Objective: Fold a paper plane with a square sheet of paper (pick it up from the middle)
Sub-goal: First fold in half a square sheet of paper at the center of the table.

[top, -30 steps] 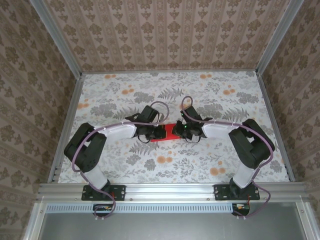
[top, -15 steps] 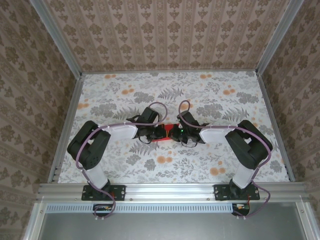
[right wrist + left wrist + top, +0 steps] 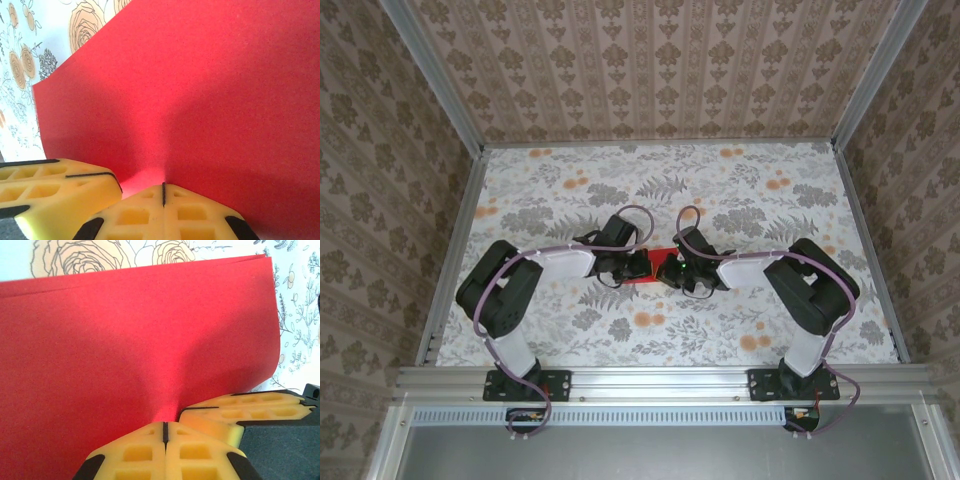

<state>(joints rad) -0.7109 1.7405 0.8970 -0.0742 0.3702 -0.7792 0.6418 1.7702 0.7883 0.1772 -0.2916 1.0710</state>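
Observation:
The square sheet of paper is bright red and lies folded over on the flowered table, its two far edges together. My left gripper is shut on the paper, its yellow pads pressed together. My right gripper is shut on the same paper from the other side, with the folded red sheet lying behind it. The two grippers nearly touch: the right one's fingers show beside the left pads, and the left one's fingers beside the right pads. From above, the left gripper and right gripper meet mid-table and cover most of the paper.
The flowered tablecloth is walled by patterned panels at the back and both sides, with aluminium rails along the edges. Both arms are bent inwards, elbows out towards the side rails.
My right arm has moved left up to the left gripper and its jaws have shut on the paper. The folded sheet is now more covered by the two grippers, so less red shows from above.

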